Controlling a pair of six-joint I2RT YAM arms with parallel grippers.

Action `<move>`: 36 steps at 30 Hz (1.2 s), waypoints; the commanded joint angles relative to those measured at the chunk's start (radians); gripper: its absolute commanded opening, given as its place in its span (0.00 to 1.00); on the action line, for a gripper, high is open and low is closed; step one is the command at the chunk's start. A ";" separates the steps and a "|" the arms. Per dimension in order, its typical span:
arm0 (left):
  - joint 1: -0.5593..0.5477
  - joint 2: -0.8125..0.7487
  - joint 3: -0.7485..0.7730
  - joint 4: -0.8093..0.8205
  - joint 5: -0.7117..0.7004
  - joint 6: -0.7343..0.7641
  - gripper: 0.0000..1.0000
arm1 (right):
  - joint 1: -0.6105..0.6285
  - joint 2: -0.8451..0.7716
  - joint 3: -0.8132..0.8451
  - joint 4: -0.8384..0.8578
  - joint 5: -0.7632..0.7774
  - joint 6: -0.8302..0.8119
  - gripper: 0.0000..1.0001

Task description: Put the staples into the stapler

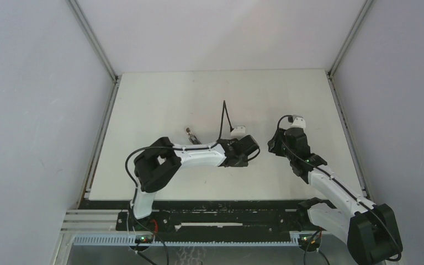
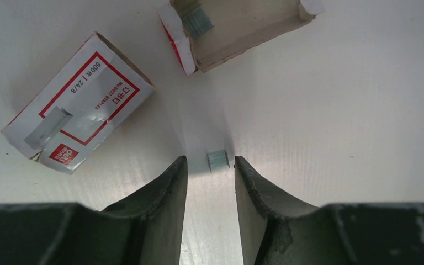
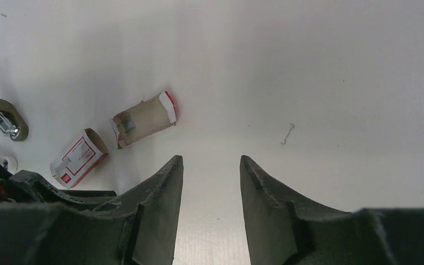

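The staple box lies in two parts on the white table. Its white-and-red sleeve (image 2: 77,118) is at the left, and the open cardboard tray (image 2: 237,27) with a grey staple block (image 2: 197,22) is at the top. A short grey strip of staples (image 2: 218,161) lies flat on the table. My left gripper (image 2: 210,165) is open, its tips on either side of the strip and not touching it. My right gripper (image 3: 210,160) is open and empty, with the sleeve (image 3: 79,156) and tray (image 3: 143,118) ahead to its left. The slim stapler (image 1: 192,135) lies left of the left gripper (image 1: 248,146).
A chrome end of the stapler (image 3: 3,118) shows at the left edge of the right wrist view. A single loose staple (image 3: 288,133) lies to the right. A black cable (image 1: 223,118) rises from the left wrist. The right gripper (image 1: 276,144) hangs close beside the left one.
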 commanded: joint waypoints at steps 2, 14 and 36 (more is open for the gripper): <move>-0.003 0.016 0.062 -0.016 -0.029 -0.003 0.38 | -0.004 -0.012 0.000 0.036 -0.002 0.014 0.42; -0.003 0.030 0.056 -0.023 -0.024 -0.001 0.26 | -0.004 -0.011 0.001 0.033 -0.001 0.011 0.42; 0.064 -0.420 -0.272 0.233 0.148 0.035 0.18 | -0.041 -0.183 -0.080 0.169 -0.345 -0.038 0.47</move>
